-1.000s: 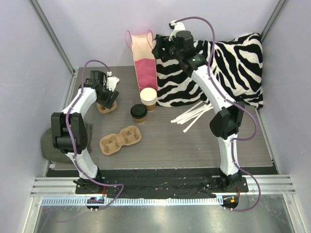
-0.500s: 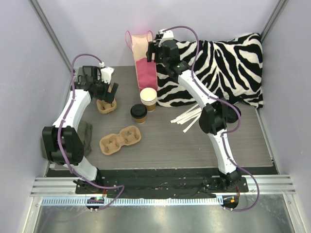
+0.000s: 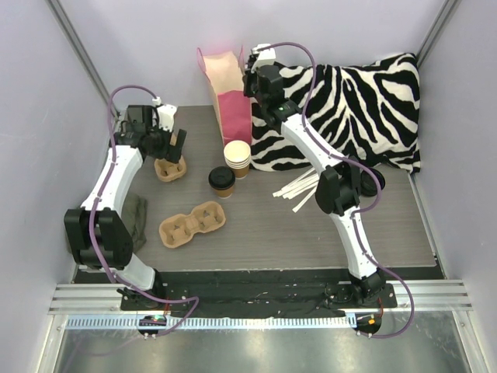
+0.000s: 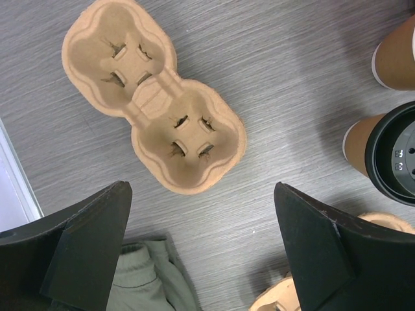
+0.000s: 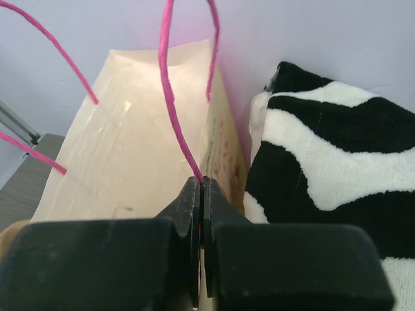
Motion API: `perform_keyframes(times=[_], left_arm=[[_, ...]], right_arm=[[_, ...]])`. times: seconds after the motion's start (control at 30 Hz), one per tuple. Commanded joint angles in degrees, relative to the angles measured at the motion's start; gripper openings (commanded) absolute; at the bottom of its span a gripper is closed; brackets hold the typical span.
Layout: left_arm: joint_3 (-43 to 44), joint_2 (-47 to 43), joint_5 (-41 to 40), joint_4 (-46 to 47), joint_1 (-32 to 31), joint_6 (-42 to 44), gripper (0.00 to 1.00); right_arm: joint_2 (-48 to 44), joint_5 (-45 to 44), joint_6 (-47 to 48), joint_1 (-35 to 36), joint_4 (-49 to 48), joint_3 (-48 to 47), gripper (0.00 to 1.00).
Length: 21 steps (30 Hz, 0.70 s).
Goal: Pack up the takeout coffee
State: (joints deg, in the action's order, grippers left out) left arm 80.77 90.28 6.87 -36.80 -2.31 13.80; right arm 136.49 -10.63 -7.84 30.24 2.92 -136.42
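Takeout coffee cups (image 3: 238, 155) nested in one short stack, upright near the middle of the table (image 3: 311, 233). Long axis vertical, rolled cream rims up, brown side showing at the bottom. Just in front and to the left, almost touching, a brown lidded cup (image 3: 221, 180), likewise upright, black lid on top, narrow end down. In the left wrist view, both seen at the right edge, partly cut off.

Close behind the stack, the foot of a tall cream-and-pink paper bag (image 3: 229, 93), standing with its mouth up. Just to the right of the stack, the edge of a zebra-striped cushion (image 3: 349, 109) that fills the far right corner. Right of the cups, a loose fan of white strips (image 3: 307, 186) lying flat. Nearer the arms and to the left, a two-cup pulp carrier (image 3: 192, 224), apart from the lidded cup. Further left, a green cloth (image 3: 137, 217) at the table's left edge. Bare tabletop open along the near side and toward the near right.

Left gripper (image 3: 167, 146) spread wide, holding nothing, hanging over a second small pulp carrier (image 3: 170, 169) to the left of the cups. Right gripper (image 5: 201, 188) closed tight on the bag's right rim, pinched between the fingertips at the foot of a pink handle, with the cushion just beside on the right.
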Motion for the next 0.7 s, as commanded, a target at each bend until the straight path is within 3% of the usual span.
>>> perform_keyframes(times=[0.0, 0.17, 0.5, 0.67], left_arm=[[1.14, -2.83, -0.81, 2.78, 1.33, -2.99, 0.97], [3.68, -2.57, 1.03, 2.78, 3.87, -8.61, 1.00], [13.26, -5.55, 13.25, 3.66, 8.37, -27.50, 1.00], [20.03, -7.75, 18.34, 6.03, 10.04, -37.52, 1.00]], right_arm=[[-1.22, -2.99, 1.15, 0.26, -8.80, -3.59, 0.01], [-2.89, -2.90, 1.24, 0.26, -12.41, -6.57, 0.01], [-13.25, -3.08, 1.16, 0.35, -14.44, -6.84, 0.01], [-27.19, -1.94, 3.87, 0.35, -11.89, 3.77, 0.01]])
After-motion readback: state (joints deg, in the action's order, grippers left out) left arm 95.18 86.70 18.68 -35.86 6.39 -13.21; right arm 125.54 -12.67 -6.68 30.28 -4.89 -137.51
